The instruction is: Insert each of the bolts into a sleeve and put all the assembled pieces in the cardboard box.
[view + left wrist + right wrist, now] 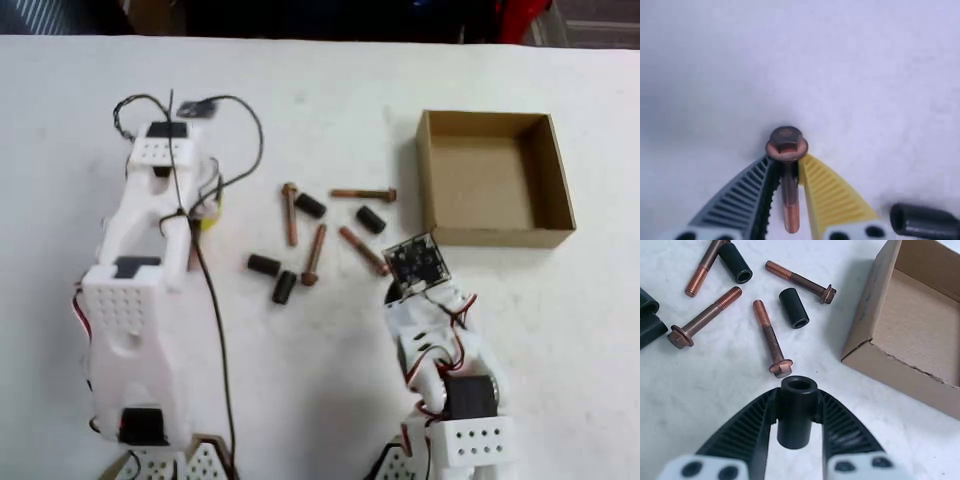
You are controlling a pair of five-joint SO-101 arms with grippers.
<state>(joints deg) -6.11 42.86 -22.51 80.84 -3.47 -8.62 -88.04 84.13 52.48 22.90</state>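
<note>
Over the white table (pixel 320 400), the left gripper (pixel 788 162) is clamped on a copper bolt (pixel 786 142) by its shank, the head past the fingertips. The right gripper (pixel 797 394) grips a black sleeve (pixel 796 420) near the open cardboard box (pixel 867 335). Four loose bolts (pixel 771 337) and four loose sleeves (pixel 793 307) lie scattered on the table between the arms, beside the box.

White perforated arms (pixel 125 300), black cables (pixel 217 320); left tool (pixel 786 159) grey-yellow, right tool (pixel 797 392) black.
</note>
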